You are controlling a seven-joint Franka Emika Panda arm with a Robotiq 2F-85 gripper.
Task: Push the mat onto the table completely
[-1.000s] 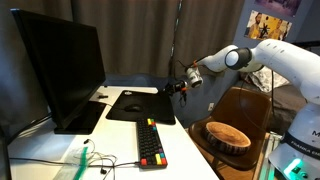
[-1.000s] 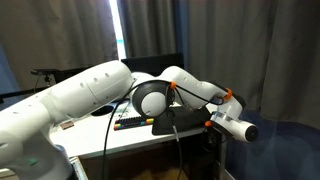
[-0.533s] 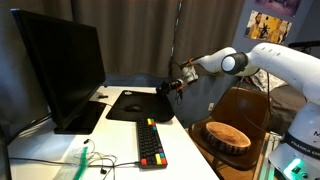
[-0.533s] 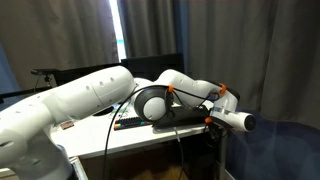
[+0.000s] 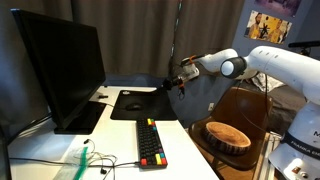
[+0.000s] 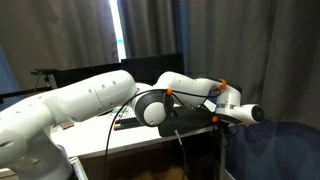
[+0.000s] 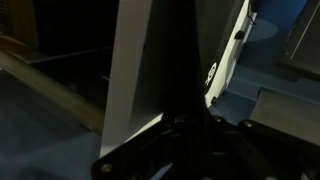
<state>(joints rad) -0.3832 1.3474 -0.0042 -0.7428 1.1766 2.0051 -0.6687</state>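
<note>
The black mat (image 5: 138,103) lies on the white table (image 5: 120,135), between the monitor base and the table's far right edge. My gripper (image 5: 174,84) is at the mat's right edge, low over the table edge, and its fingers look shut on the mat's thin edge. In an exterior view my arm hides most of the table, and the gripper (image 6: 214,117) sits at the table's edge. The wrist view is dark. It shows a pale strip of the table edge (image 7: 130,70), the black mat with its white logo and the dark gripper body.
A large black monitor (image 5: 60,70) stands left of the mat. A black keyboard with colourful keys (image 5: 150,142) lies in front of it. A brown wooden chair (image 5: 230,130) stands beside the table. Black cables (image 5: 85,158) lie near the front edge.
My gripper has moved a little. The mat's right edge has moved a little with it.
</note>
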